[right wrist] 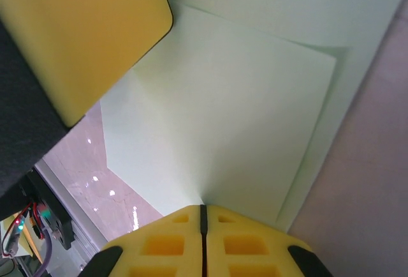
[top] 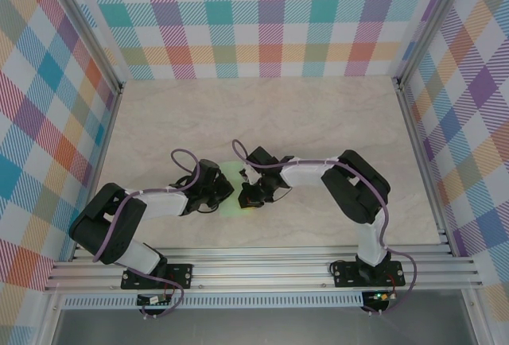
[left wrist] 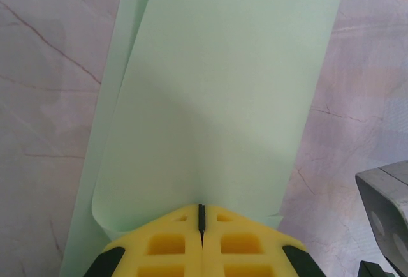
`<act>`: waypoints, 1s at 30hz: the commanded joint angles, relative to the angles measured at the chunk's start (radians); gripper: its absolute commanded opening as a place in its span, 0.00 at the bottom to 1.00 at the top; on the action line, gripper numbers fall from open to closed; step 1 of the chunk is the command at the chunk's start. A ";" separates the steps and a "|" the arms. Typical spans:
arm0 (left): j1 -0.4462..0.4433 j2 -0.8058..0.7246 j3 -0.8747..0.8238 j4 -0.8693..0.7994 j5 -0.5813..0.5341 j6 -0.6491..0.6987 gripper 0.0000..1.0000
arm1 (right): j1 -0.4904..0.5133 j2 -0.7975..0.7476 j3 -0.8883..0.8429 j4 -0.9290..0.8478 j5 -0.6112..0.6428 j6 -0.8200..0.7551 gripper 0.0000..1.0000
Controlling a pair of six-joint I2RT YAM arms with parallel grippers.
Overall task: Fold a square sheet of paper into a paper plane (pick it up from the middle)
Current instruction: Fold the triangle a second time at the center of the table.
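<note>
The square sheet of paper (top: 231, 175) is pale green and lies between the two arms near the table's front middle. In the left wrist view the paper (left wrist: 217, 98) is doubled over, with a loose upper layer curling above a lower one. My left gripper (left wrist: 201, 210) is shut, pinching the near edge of that upper layer, and a soft crease runs up from the tips. My right gripper (right wrist: 203, 209) is shut on the paper (right wrist: 223, 117) from the other side. From above, the left gripper (top: 225, 194) and right gripper (top: 250, 198) nearly touch.
The marble-patterned tabletop (top: 318, 122) stretches behind and to both sides, bounded by checked walls and an aluminium rail (top: 262, 269) at the front. A yellow finger of the left gripper (right wrist: 83, 34) looms close in the right wrist view. A grey part of the right arm (left wrist: 386, 213) sits at the left wrist view's edge.
</note>
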 commanded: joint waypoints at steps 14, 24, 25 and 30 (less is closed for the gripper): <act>-0.002 0.013 -0.020 -0.093 -0.042 0.017 0.00 | 0.001 -0.037 -0.127 -0.087 0.006 0.060 0.09; -0.001 0.016 -0.014 -0.095 -0.036 0.021 0.00 | -0.014 -0.078 -0.201 -0.042 -0.033 0.084 0.09; -0.002 0.016 -0.015 -0.096 -0.037 0.021 0.00 | -0.017 -0.083 -0.210 -0.034 -0.036 0.088 0.09; -0.002 0.018 -0.019 -0.089 -0.036 0.022 0.00 | -0.026 -0.129 -0.221 -0.013 -0.057 0.092 0.09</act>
